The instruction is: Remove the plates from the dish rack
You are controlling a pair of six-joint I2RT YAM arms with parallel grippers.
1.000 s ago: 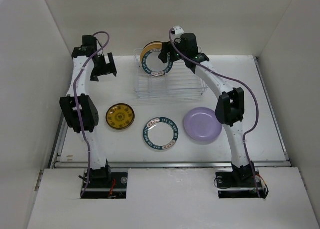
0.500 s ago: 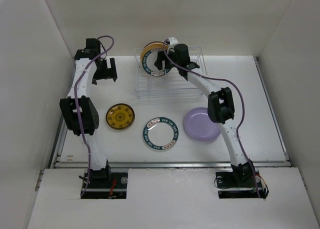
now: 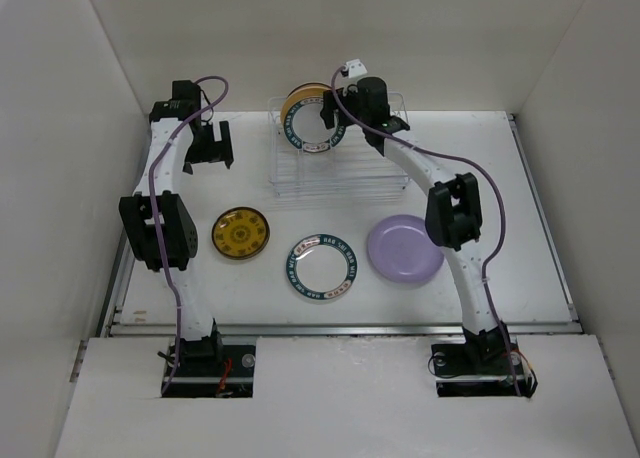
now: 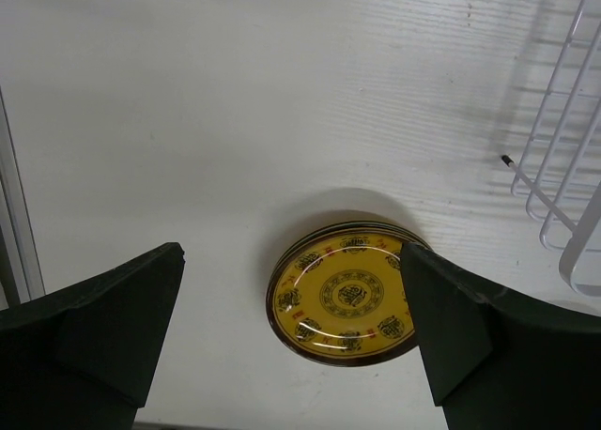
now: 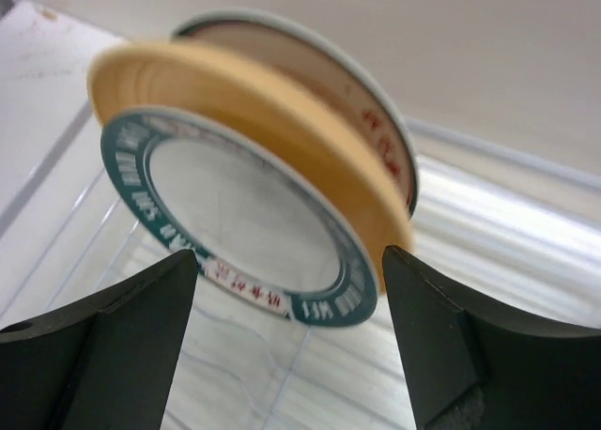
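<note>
**Desk:** What is the right gripper [image 3: 328,113] doing?

**Photographer:** Its fingers [image 5: 103,345] stand spread wide at the far end of the dish rack [image 3: 340,173], level with the plates standing there. In the wrist view, a teal-rimmed plate [image 5: 235,223] stands on edge just ahead of the jaws, framed between them. Nothing is pinched, and no contact shows.

**Desk:** What is behind that plate?

**Photographer:** Directly beyond it from the gripper is a tan-yellow plate [image 5: 254,101], close against it. Behind that is a third plate [image 5: 380,134] with a pale rim and red marks. All three tilt the same way on the wire bars.

**Desk:** And the left gripper [image 3: 210,143]?

**Photographer:** It is spread wide too and holds nothing, hanging over the white table [image 3: 500,178] off the rack's left side. Below it, slightly toward its own arm's base, the gold-patterned plate [image 4: 347,303] lies flat. A corner of the rack shows at the right edge of its wrist view.

**Desk:** Anything else out of the rack?

**Photographer:** Two more lie flat on the near side of the rack from the right gripper. One is a second teal-rimmed plate [image 3: 320,268], beside the gold one. The other is a lavender plate [image 3: 404,248], with the right arm crossing its right edge.
</note>
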